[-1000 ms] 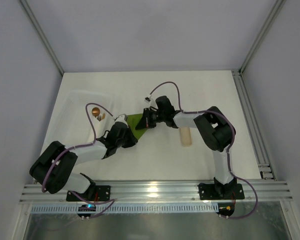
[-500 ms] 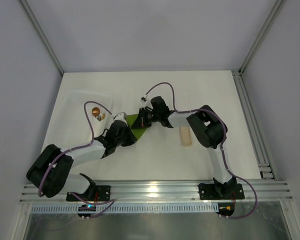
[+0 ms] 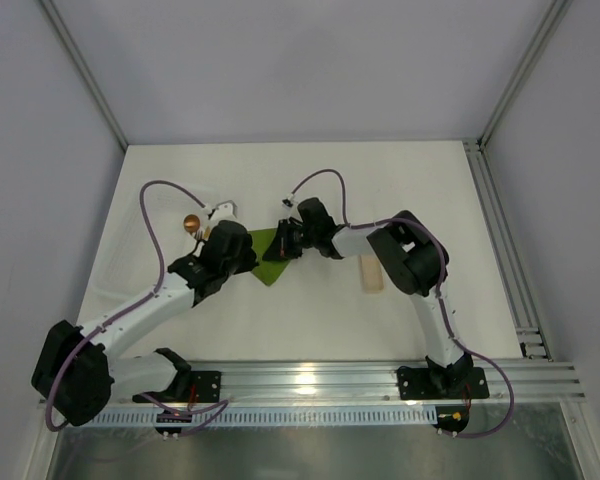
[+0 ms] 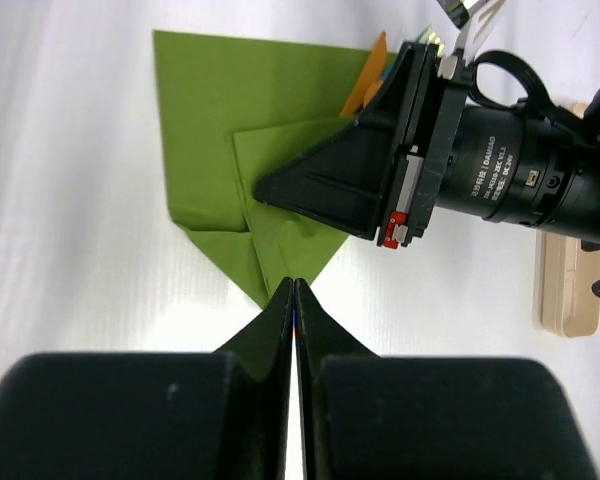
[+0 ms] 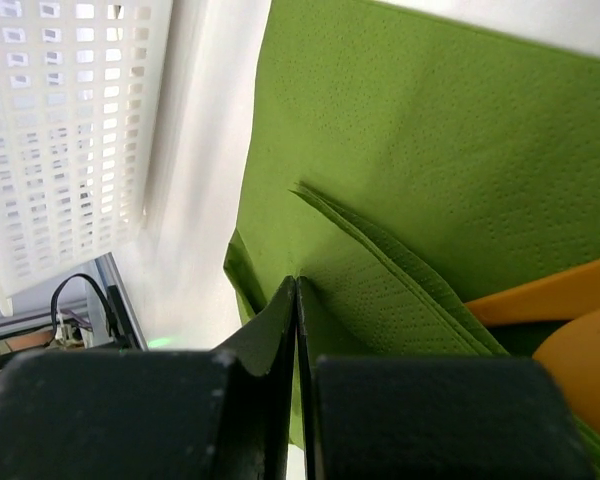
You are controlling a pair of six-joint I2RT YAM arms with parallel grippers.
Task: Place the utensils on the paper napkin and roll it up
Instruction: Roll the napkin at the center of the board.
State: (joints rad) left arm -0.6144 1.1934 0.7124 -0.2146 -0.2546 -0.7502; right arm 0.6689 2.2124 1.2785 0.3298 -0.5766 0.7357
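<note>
Since the earlier frame, the left hand [image 4: 295,288] has been carried up and to the left as its arm was stretched out, and the right hand [image 5: 296,284] has been shifted slightly left.

The left hand is closed tip to tip and is raised in the air, clear of the paper napkin [image 4: 215,130]. The right hand is likewise fully closed, and its tips are laid on the edge of a folded-over flap. This is judged to pin the fold down so that it is not sprung open while the other corner is worked.

The napkin is found partly folded on the worktop [image 3: 310,180], between the two hands. An orange utensil [image 5: 545,295] is seen tucked under the flap, just beside the right hand.

The shiny metal utensil can be made out from above. The tray [image 5: 60,130] is cut off at the frame edge, near the napkin. A beige block [image 3: 372,273] is noted well apart from the napkin.
</note>
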